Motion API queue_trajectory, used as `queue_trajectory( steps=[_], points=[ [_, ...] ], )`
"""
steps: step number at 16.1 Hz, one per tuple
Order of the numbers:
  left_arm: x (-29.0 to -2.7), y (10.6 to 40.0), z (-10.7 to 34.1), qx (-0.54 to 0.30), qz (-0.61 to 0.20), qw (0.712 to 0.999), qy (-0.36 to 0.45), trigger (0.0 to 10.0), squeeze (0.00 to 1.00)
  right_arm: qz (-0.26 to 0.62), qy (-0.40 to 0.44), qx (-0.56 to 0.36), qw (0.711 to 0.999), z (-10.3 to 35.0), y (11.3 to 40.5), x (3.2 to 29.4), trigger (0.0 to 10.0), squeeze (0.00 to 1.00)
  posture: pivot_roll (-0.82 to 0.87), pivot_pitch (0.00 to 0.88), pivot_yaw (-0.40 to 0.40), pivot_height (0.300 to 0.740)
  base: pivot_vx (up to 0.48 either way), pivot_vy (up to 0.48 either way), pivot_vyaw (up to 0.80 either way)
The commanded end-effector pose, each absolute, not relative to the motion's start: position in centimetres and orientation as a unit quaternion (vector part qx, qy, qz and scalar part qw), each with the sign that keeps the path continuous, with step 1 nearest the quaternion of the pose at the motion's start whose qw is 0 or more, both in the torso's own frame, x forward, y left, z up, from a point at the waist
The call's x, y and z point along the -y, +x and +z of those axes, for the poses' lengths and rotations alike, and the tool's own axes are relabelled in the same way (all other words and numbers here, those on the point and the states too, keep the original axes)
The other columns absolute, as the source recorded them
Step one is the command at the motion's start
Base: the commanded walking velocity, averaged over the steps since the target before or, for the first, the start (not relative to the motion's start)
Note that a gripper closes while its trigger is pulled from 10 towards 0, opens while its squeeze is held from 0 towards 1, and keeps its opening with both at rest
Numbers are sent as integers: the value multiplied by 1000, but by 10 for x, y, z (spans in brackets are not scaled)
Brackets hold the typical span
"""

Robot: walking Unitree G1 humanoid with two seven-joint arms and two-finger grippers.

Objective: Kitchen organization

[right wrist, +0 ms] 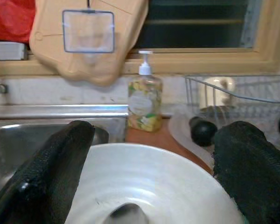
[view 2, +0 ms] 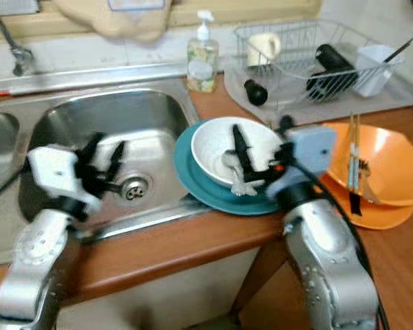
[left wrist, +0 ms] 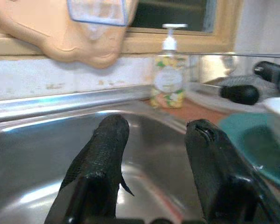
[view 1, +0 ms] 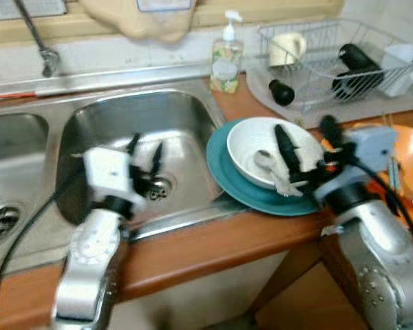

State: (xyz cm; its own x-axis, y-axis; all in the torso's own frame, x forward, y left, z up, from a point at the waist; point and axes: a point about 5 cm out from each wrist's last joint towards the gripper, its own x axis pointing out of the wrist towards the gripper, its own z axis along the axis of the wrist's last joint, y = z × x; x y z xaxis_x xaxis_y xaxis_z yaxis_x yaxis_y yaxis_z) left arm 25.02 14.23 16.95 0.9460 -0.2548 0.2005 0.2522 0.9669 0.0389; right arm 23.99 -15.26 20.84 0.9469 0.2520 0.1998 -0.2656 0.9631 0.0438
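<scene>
Nearest the camera, the two silver arms are seen rising from the front edge of the brown wooden counter (view 1: 213,251). The left gripper (view 1: 144,157) is held above the basin of the stainless steel sink (view 1: 186,120), its two black fingers (left wrist: 102,158) spread with a clear gap between them and nothing held; the round drain (view 2: 132,187) lies just to the right of them, with bare steel on all sides. The right gripper (view 1: 308,144) is set over the white ceramic bowl (view 1: 251,141), its fingers (right wrist: 51,168) spread wide, one inside the bowl and the other outside its right rim. A metal spoon (view 1: 267,166) lies in the bowl. The bowl rests on a round teal plate (view 1: 224,172), whose near edge comes close to the counter's front edge and whose left rim slightly overhangs the sink's edge. To the right, just beside the plate, stacked orange bowls (view 2: 385,161) with chopsticks (view 2: 354,148) across them are seen. Behind, a clear soap dispenser bottle with a white pump (view 1: 226,55) stands at the sink's back corner, and a wire dish rack (view 1: 330,58) holding a cream mug (view 1: 287,48) and a white container (view 2: 373,69) stands along the wall, with open counter between it and the plate.
</scene>
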Motion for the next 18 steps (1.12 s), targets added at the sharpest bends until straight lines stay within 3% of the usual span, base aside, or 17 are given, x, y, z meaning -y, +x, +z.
queue_trajectory(
  steps=[1, 5, 9, 13, 18],
  points=[
    [-145, 249, 173, 109, -127, 986, 10, 10000, 0, 135, 35, 104, 985, 212, 238, 151, 10000, 0, -28, 0, 8, 740, 0, 0, 0],
    [-145, 249, 173, 107, -133, 985, 10, 10000, 0, 129, 37, 109, 985, 214, 237, 153, 10000, 0, -36, 0, 14, 740, 0, 0, 0],
    [-140, 250, 169, 88, -192, 978, 1, 10000, 0, 138, 56, 111, 983, 221, 236, 170, 10000, 0, -49, 0, 21, 740, 0, 0, 0],
    [-134, 250, 173, 84, -272, 959, 1, 10000, 0, 235, 46, 56, 969, 210, 220, 182, 10000, 0, -61, 0, 28, 740, 0, 0, 0],
    [-129, 238, 173, 63, -344, 937, -5, 10000, 0, 252, 54, 33, 966, 203, 208, 187, 10000, 0, -69, 0, 34, 740, 0, 0, 0]
  ],
)
